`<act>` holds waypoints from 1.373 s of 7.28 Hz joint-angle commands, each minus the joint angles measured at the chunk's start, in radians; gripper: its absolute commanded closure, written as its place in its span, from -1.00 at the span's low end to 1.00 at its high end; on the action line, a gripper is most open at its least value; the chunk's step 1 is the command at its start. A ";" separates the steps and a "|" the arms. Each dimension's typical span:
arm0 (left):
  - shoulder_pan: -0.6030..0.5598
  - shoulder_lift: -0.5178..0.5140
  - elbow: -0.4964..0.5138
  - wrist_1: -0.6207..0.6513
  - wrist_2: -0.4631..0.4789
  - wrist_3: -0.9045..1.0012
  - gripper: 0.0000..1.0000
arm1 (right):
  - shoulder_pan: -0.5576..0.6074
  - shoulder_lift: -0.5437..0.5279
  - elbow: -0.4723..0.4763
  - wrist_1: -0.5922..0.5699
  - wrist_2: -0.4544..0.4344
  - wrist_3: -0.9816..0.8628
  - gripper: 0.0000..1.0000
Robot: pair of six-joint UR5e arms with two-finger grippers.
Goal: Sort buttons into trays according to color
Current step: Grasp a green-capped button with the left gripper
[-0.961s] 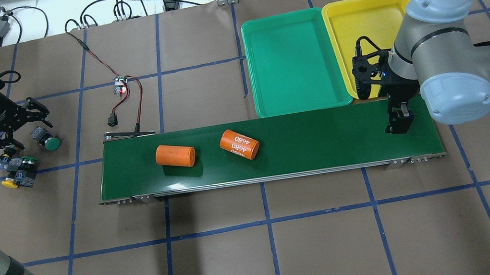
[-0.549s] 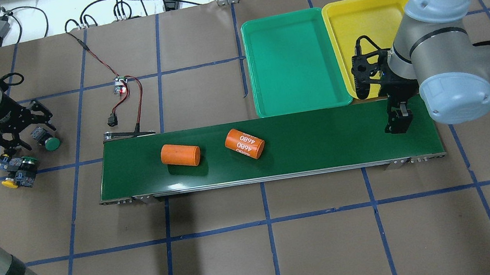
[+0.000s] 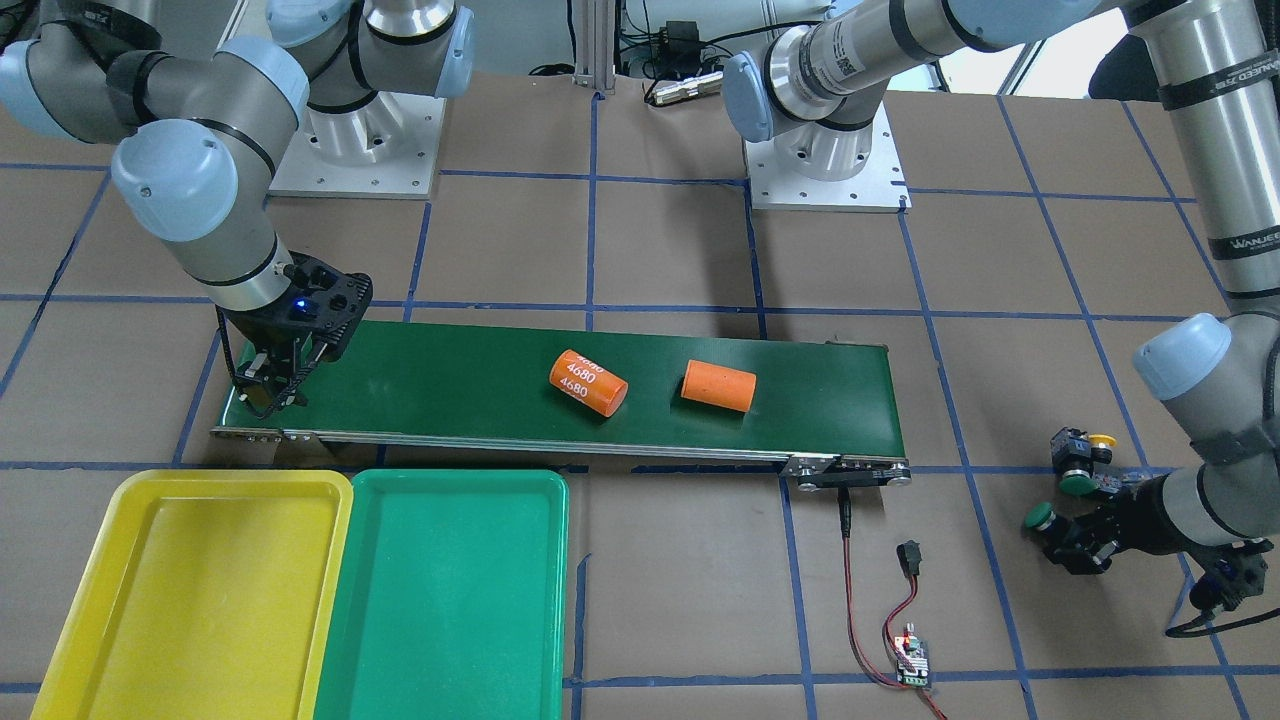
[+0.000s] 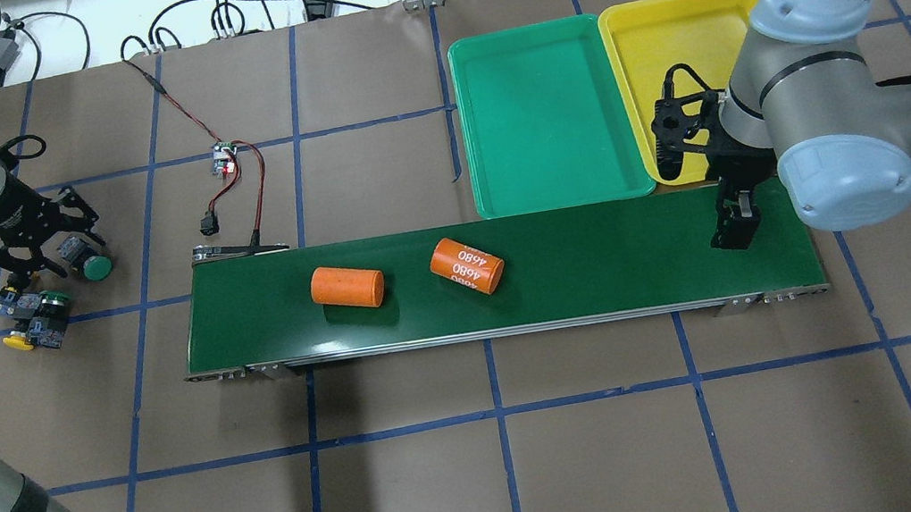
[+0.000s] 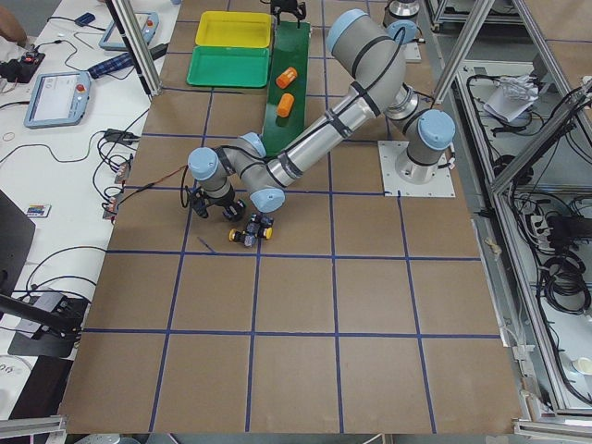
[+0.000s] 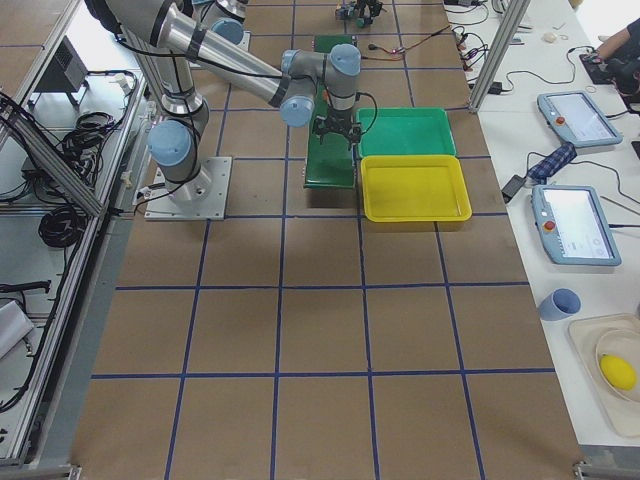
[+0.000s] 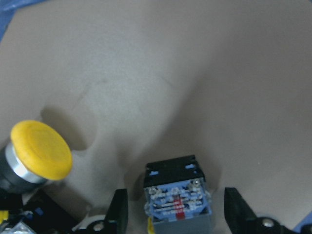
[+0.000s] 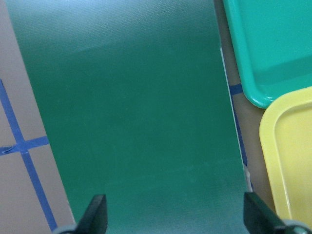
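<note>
Left claw (image 7: 178,212): down at the far-left end of the table (image 4: 505,465), spread wide. It straddles the blocky body of a green button (image 4: 94,267) that lies on its side. In the wrist view there is a gap between each finger and the body, so nothing is pinched. The green cap sticks out from under the claw, toward the belt.

The other three buttons (image 4: 31,315) are bunched together on the table just beside it, on the robot's side. One green cap and one yellow cap show clearly there. A second yellow cap sits just left of the straddled body in the wrist view. All four are well apart from the trays.

Right claw (image 8: 178,217): hovering over the right end of the conveyor belt (image 4: 601,261), pointing down, fingers wide apart, only bare belt between them.

Green tray (image 4: 547,116) and yellow tray (image 4: 659,45) are side by side with long edges touching, on the far side of the belt at its right end. Yellow is the rightmost.

Mid-belt there is a plain orange cylinder (image 4: 347,287) and an orange cylinder marked 4680 (image 4: 467,266). Both lie on their sides, near each other but apart.

A small circuit board (image 4: 226,159) with red and black leads sits on the table beyond the belt's left end.
</note>
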 commanded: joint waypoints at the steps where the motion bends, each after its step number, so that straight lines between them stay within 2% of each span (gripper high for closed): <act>1: 0.005 0.015 -0.001 -0.036 -0.016 0.000 1.00 | 0.000 0.005 0.003 0.000 0.005 0.005 -1.00; 4: 0.002 0.066 0.022 -0.123 -0.016 -0.012 1.00 | 0.002 0.014 0.003 0.000 0.007 -0.003 -1.00; 5: -0.015 0.113 0.014 -0.181 -0.016 -0.099 1.00 | 0.002 0.015 0.003 0.000 0.007 -0.003 -1.00; 7: -0.049 0.206 -0.067 -0.195 -0.025 -0.176 1.00 | 0.002 0.015 0.003 0.000 0.007 -0.003 -1.00; 10: -0.156 0.371 -0.299 -0.188 -0.043 -0.459 1.00 | 0.006 0.013 0.011 0.000 0.009 -0.003 -1.00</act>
